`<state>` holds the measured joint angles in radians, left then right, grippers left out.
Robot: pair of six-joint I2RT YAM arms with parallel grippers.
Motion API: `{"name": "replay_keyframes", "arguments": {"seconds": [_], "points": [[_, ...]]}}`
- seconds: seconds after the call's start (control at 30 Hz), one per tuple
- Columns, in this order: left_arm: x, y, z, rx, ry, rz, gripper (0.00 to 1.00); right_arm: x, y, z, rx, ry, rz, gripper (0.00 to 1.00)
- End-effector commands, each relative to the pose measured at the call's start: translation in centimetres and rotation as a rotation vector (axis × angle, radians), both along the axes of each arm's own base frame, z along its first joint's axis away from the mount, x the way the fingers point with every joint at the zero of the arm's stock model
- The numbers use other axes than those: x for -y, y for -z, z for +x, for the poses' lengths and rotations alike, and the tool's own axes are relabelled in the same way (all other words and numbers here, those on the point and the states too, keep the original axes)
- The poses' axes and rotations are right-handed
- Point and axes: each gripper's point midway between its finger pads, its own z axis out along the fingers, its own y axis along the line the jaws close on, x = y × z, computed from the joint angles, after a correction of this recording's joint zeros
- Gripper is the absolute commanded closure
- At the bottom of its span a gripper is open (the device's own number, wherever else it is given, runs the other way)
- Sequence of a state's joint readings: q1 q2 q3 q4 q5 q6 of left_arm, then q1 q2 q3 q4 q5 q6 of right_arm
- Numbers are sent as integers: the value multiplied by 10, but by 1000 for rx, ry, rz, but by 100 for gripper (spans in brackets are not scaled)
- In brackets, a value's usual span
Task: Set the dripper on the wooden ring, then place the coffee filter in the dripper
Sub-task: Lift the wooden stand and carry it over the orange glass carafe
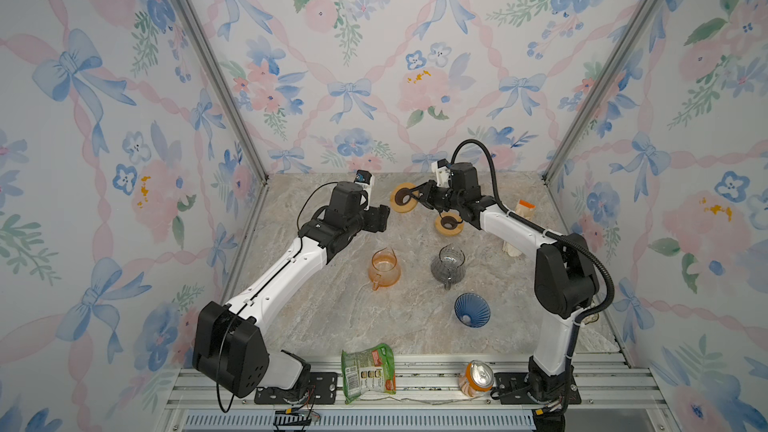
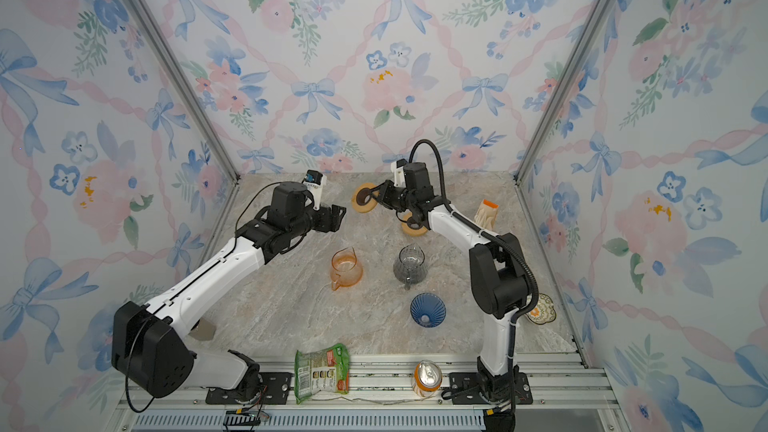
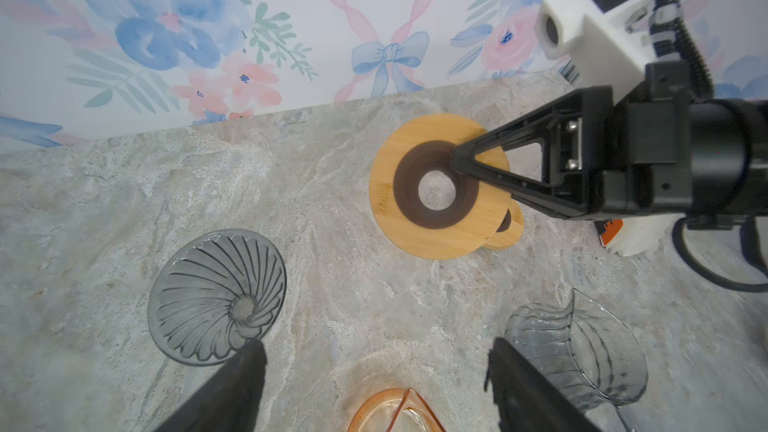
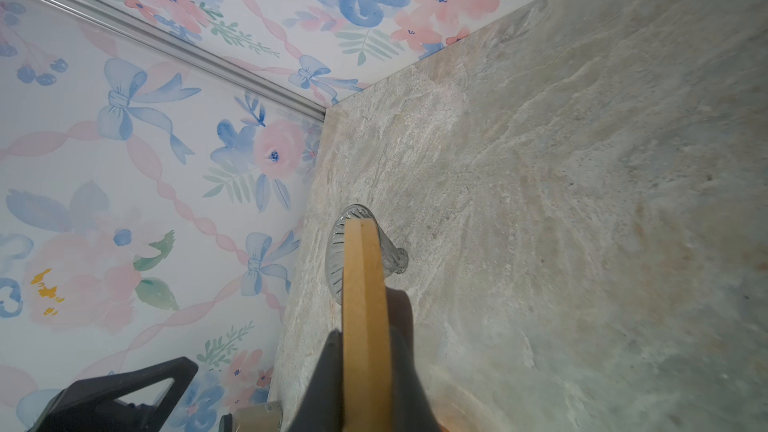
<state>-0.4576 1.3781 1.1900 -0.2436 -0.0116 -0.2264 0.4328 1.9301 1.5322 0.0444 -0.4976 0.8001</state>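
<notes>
- The right hand (image 1: pixel 417 196) is clenched on the rim of a wooden ring stand (image 1: pixel 404 198), held on edge with its face turned toward the left hand (image 3: pixel 376 351).
- The left hand is released: its fingers are spread wide with nothing between them. In both top views it sits at 8 to 9 o'clock of the right hand.
- The coffee filter stack (image 1: pixel 518 224) is cream paper with an orange label. It rests on the surface (image 1: pixel 316 317) at the right side, between 3 and 4 o'clock of the right hand and well apart from both hands.
- The grey dripper (image 3: pixel 216 297) stands upright on the surface, just beside one left fingertip in the left wrist view.
- The blue dripper (image 1: pixel 471 310) is at 5 o'clock of the right hand and at 7 o'clock of the coffee filter stack, well apart from it.
- The second wooden ring stand (image 1: pixel 448 224) lies flat below the right wrist.
- The orange carafe (image 1: pixel 384 270) and the grey carafe (image 1: pixel 448 270) stand upright mid-surface.
</notes>
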Motion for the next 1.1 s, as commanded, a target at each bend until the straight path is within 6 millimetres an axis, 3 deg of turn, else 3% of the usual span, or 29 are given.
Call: {"name": "replay_keyframes", "arguments": {"seconds": [0.0, 0.3, 0.47, 0.8, 1.07], "points": [[-6, -20, -9, 45, 11, 11, 13, 4, -21, -21, 23, -54, -11, 100], [-20, -14, -32, 45, 2, 14, 5, 11, -46, -46, 53, -103, -39, 100], [-30, -9, -47, 22, -5, 16, 3, 12, -49, -65, 49, -149, -53, 100], [-40, 26, -69, -67, -17, -18, 2, 1, -23, -105, -13, -299, -58, 100], [-47, 40, -82, -111, -33, -25, 2, -20, -2, -134, -59, -384, -64, 100]]}}
